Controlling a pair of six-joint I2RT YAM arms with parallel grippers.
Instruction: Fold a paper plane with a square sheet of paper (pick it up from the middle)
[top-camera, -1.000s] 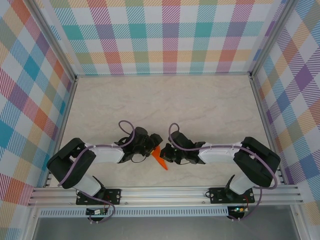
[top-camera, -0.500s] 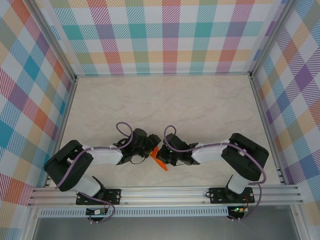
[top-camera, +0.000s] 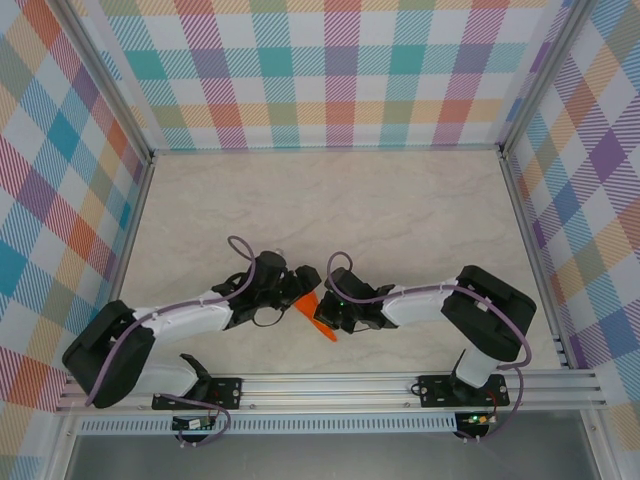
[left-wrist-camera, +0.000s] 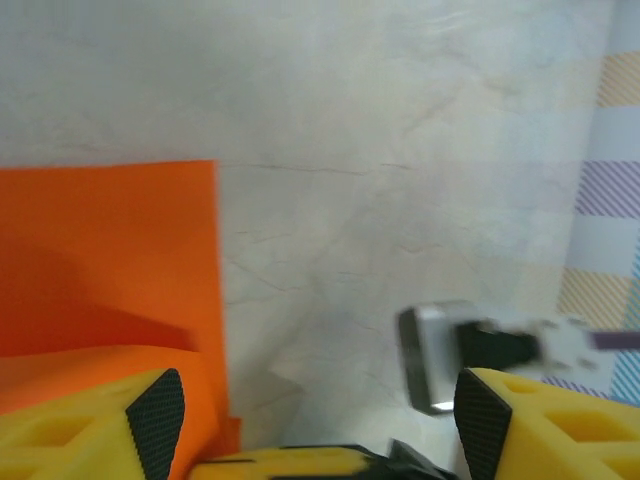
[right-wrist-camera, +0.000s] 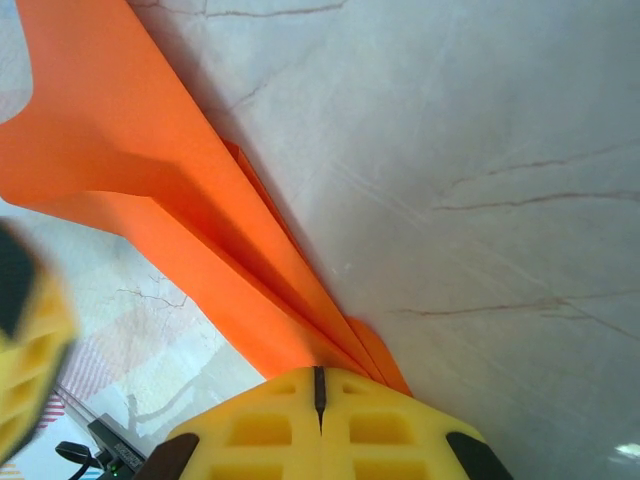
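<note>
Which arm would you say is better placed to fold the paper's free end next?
Left, probably: the left gripper stands open with the orange paper beside one fingertip, while the right gripper is shut on the paper's narrow end, anchoring it.

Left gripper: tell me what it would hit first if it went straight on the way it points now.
Probably the paper plane: its edge sits just ahead of one finger of the left gripper. Between the open jaws lies bare tabletop. Depth is unclear.
</note>
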